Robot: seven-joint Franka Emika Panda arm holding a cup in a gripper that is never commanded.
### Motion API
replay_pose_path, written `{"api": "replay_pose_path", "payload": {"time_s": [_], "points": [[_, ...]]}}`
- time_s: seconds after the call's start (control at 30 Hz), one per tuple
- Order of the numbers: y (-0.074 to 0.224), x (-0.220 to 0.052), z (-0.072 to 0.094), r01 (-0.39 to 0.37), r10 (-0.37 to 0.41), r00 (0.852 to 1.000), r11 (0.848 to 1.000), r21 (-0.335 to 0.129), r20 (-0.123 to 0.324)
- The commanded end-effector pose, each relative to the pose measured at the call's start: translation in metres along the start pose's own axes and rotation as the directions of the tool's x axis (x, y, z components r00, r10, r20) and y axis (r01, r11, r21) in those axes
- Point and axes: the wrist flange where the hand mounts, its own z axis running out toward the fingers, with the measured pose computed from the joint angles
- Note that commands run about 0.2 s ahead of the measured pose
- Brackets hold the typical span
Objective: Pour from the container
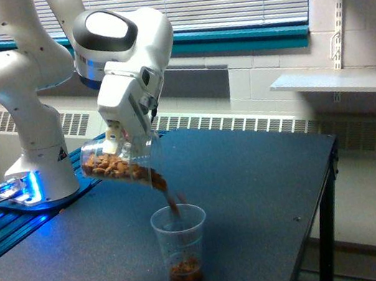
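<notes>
In the exterior view my gripper is shut on the container, a wide clear tumbler with brown nut-like pieces inside. The container is tilted steeply, its mouth down toward the exterior view's right. A stream of brown pieces falls from its lip into the narrower clear cup standing upright on the dark table. A small heap of brown pieces lies in the bottom of that cup. The container's mouth hangs just above and to the left of the cup's rim.
The arm's white base stands at the table's back left beside blue-lit rails. The table's right edge drops to the floor. A white wall shelf and window blinds lie behind.
</notes>
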Motion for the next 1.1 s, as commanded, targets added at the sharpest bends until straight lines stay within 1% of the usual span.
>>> {"api": "replay_pose_path", "payload": {"time_s": [0.03, 0.37, 0.73, 1.1], "points": [[0.0, 0.007, -0.006, 0.023, -0.023, 1.0, 0.999, -0.022, -0.02], [0.005, 0.013, -0.011, 0.055, -0.057, 0.998, 0.997, -0.047, -0.035], [0.004, 0.018, -0.02, 0.09, -0.095, 0.994, 0.992, -0.09, -0.054], [0.002, 0.023, -0.024, 0.124, -0.131, 0.989, 0.987, -0.101, -0.067]]}}
